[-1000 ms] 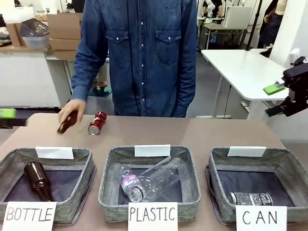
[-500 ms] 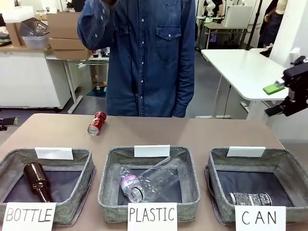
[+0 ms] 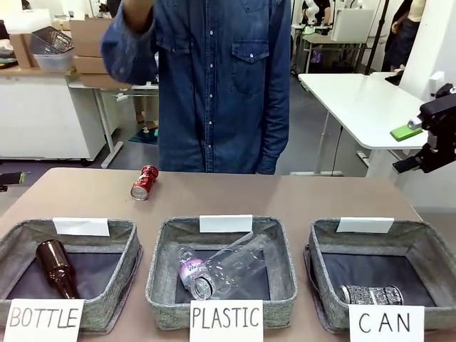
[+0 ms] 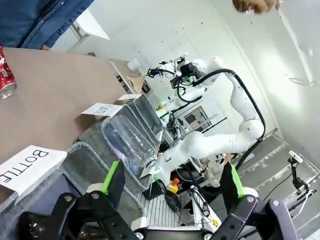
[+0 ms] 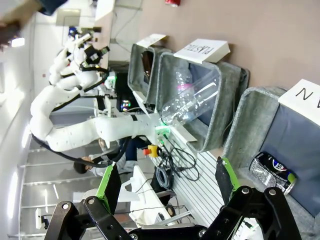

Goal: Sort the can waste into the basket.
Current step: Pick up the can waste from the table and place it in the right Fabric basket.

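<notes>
The shiny red can point(image 3: 144, 182) lies on its side on the brown table, far left of centre, in front of the person; it also shows as the red can point(image 4: 6, 82) and the red can point(image 5: 172, 2). The black patterned can point(image 3: 370, 294) lies inside the CAN basket point(image 3: 420, 239), also seen as the black can point(image 5: 272, 172) in the grey basket point(image 5: 250, 117). My right gripper point(image 3: 407, 146) hangs open high above the table's right end, empty. My left gripper point(image 3: 8, 178) peeks in at the left edge; its fingers point(image 4: 112, 177) stand open and empty over the BOTTLE basket.
The BOTTLE basket point(image 3: 107, 229) holds a brown glass bottle point(image 3: 55, 267). The PLASTIC basket point(image 3: 160, 246) holds clear plastic bottles point(image 3: 221, 271). A person in a denim shirt point(image 3: 221, 85) stands at the far edge with one arm raised. A white table point(image 3: 356, 100) stands behind at right.
The person's hand, which rested on a brown bottle beside the red can, has gone up and that bottle has left the table. My left gripper has drawn back to the left.
</notes>
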Controlling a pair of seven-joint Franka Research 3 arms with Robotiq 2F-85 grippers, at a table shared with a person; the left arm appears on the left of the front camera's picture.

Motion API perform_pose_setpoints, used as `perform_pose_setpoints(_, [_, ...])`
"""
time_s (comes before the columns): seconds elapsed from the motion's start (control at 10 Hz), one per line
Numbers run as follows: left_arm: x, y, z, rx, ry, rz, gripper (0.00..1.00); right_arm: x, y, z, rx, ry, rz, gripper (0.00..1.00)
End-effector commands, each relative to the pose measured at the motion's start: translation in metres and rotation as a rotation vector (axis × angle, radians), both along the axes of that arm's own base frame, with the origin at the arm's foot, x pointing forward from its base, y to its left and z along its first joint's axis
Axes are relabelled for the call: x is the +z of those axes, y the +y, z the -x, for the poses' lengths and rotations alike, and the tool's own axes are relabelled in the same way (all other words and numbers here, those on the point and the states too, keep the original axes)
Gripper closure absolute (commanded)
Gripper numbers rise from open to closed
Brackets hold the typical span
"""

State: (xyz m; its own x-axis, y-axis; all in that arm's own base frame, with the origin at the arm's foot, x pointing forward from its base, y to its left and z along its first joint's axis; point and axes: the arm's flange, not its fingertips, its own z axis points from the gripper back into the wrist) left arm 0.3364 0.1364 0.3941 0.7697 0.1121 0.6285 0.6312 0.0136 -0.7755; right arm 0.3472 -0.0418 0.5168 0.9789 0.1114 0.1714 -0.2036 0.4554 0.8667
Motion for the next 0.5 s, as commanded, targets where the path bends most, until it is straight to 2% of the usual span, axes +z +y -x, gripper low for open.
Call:
perform_pose_setpoints(0.0, [-0.0015, -0.0017, 0.0018, 0.005, -0.002, -0.004, 0.00, 0.0004, -0.0021, 0.0000, 0.014, -0.020, -0.001, 0.00])
perform_pose_setpoints(0.4, [-0.0015, -0.0017, 0.0018, 0.005, -0.002, -0.004, 0.00, 0.0004, -0.0021, 0.0000, 0.014, -0.020, -0.001, 0.00])
